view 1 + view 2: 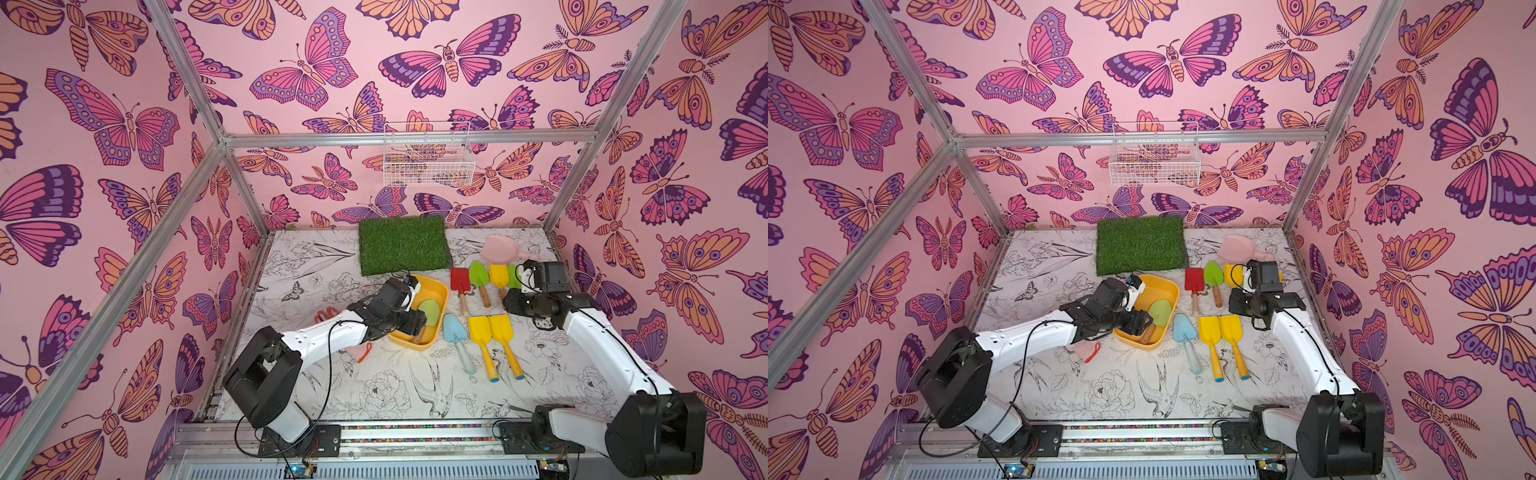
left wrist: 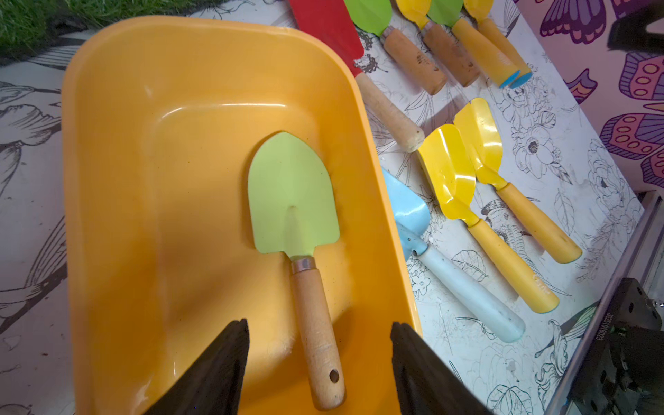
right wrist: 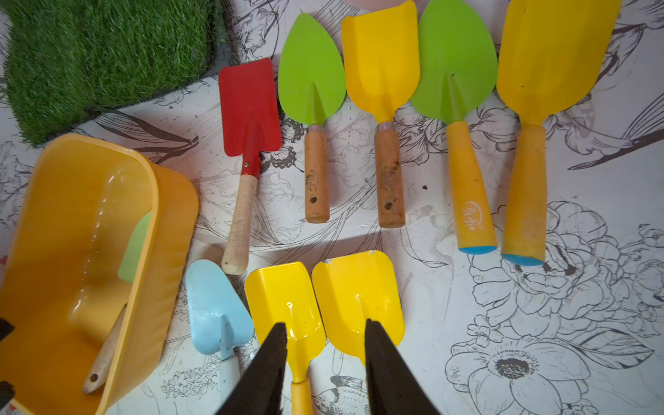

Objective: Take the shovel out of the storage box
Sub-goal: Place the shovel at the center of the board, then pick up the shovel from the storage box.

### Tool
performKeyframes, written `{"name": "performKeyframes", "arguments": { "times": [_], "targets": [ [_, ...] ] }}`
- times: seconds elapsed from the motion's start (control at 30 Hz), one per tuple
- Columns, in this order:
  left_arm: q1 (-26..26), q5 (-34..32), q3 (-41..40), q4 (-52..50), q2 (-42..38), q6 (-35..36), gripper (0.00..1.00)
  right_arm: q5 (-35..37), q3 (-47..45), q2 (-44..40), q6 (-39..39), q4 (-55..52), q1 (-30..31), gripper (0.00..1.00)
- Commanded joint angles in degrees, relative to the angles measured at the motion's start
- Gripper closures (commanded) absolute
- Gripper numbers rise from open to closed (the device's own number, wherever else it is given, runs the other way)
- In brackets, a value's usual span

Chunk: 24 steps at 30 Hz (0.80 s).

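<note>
Hovering open and empty, left jaws frame the shovel (image 2: pixel 293 201); right jaws overhang two yellow shovels (image 3: pixel 284 298).

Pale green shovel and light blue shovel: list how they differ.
The pale green shovel has a bare wooden handle; the light blue shovel has a pale blue one. The pale green shovel lies inside the yellow storage box; the light blue shovel lies on the table beside it. The pale green blade is pointed; the light blue one has a rounded tip.
</note>
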Motion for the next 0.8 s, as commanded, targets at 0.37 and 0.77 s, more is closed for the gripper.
{"name": "performKeyframes", "arguments": {
  "times": [0.37,0.77],
  "targets": [
    [0.15,-1.1,9.89,-13.1,11.89,0.2,0.4,-3.22,-1.23,-1.13,1.34,-0.87,2.51,0.6],
    [-0.32,0.34,15.87,-16.13,20.67,0.28,0.47,-3.38,-1.54,-2.72,0.43,-1.05,2.6,0.6]
  ]
}}
